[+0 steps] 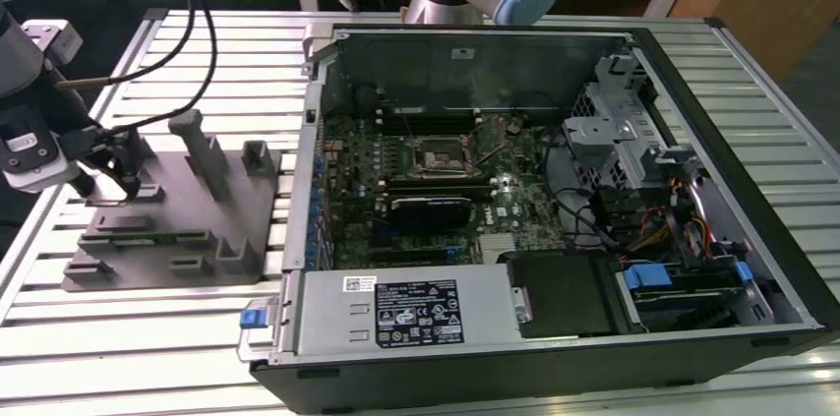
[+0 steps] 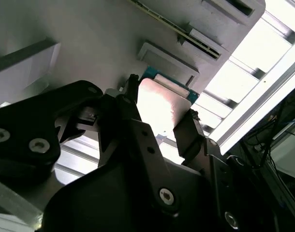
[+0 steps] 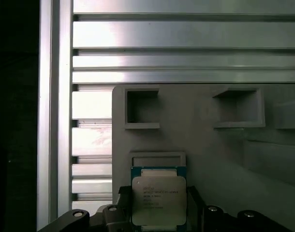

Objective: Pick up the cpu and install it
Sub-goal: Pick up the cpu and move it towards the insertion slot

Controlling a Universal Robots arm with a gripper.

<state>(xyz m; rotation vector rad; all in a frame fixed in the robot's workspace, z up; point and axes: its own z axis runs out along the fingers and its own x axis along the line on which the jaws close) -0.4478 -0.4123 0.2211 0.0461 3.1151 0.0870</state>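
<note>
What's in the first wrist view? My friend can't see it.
A small square cpu with a silver top is held between the black gripper's fingers over a grey fixture with square pockets. Beyond the fixture is a table of shiny metal slats.

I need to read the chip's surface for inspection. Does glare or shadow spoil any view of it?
In the second wrist view, glare whitens the small square silver-topped cpu and the aluminium table slats; in the first wrist view the cpu is evenly lit, its print legible.
</note>
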